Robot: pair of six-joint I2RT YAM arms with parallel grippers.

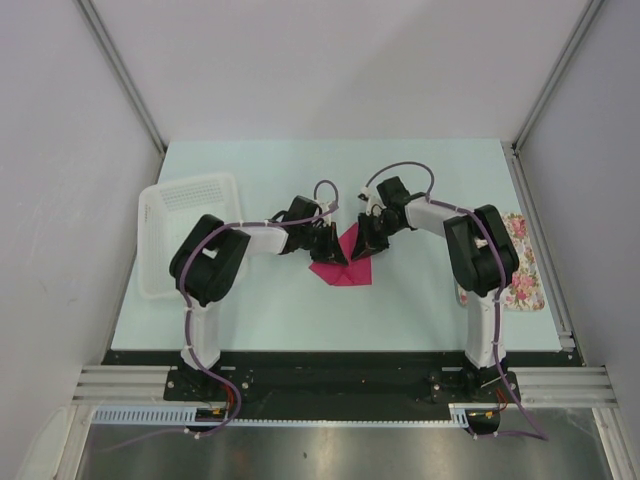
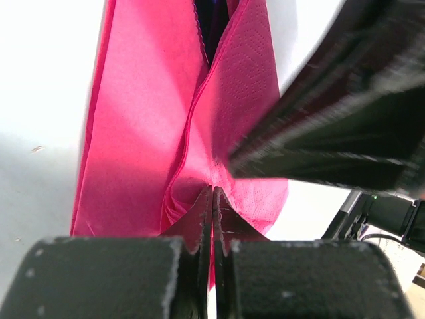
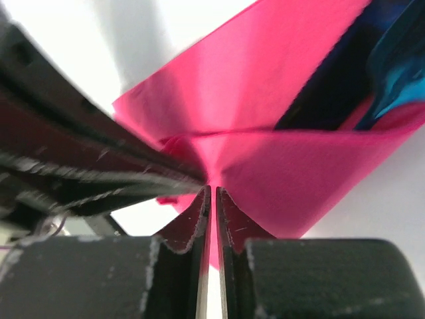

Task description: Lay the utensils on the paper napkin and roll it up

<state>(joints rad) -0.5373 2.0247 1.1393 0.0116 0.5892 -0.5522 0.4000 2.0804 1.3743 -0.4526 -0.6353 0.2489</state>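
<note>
The pink paper napkin (image 1: 346, 262) lies folded at the table's middle, between both grippers. My left gripper (image 1: 330, 245) is shut on the fold near the napkin's middle; in the left wrist view the pink paper (image 2: 153, 119) is pinched between the jaws (image 2: 212, 196). My right gripper (image 1: 372, 240) is shut at the napkin's middle, next to the left gripper's fingertips; the right wrist view shows the paper (image 3: 299, 179) nipped at the fingertips (image 3: 213, 193). Dark blue utensils (image 3: 345, 86) peek out from inside the fold; a dark sliver also shows in the left wrist view (image 2: 209, 23).
A white basket (image 1: 185, 225) stands at the left, under the left arm. A floral-patterned tray (image 1: 520, 270) lies at the right table edge beside the right arm. Grey walls enclose the table on three sides.
</note>
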